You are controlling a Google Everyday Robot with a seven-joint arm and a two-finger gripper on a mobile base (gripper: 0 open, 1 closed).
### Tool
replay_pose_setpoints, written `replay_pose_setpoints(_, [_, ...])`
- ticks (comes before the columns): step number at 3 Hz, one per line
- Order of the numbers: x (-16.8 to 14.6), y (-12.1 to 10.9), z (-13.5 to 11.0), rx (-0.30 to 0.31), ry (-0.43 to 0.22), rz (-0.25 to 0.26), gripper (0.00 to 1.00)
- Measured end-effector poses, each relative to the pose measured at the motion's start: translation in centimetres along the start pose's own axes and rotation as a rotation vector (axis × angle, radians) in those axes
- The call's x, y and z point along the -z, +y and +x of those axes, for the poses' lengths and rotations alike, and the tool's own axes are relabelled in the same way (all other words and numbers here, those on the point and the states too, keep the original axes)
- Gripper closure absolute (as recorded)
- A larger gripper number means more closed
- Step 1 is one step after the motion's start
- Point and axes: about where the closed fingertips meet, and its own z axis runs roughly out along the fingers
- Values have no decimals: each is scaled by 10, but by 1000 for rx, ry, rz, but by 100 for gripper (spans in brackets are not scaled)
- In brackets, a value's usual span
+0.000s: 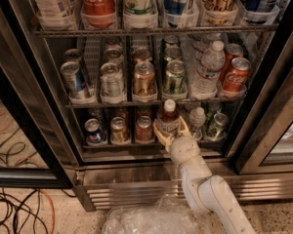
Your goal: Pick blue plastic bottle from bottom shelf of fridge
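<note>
Gripper (170, 129) clamped on bottle (168, 116), bottom shelf (118, 146). We should pull straight toward 6 o'clock, avoiding can (144, 129) at 9.

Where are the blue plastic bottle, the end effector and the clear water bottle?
blue plastic bottle (169, 117): camera view, on its dark body.
end effector (170, 132): camera view, its tip, at that bottle's base.
clear water bottle (206, 72): camera view, on its ribbed body.

The arm's (207, 191) tool (172, 132) clasps the white-capped bottle (169, 120) on the fridge's (132, 188) bottom shelf (117, 146), just past centre toward 6 o'clock; cans (144, 129) stand at its 9 o'clock.
</note>
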Motion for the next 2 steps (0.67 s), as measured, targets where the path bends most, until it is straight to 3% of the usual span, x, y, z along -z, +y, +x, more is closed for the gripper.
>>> replay_pose_setpoints(2, [51,59,-28,-32,-8,-258,100])
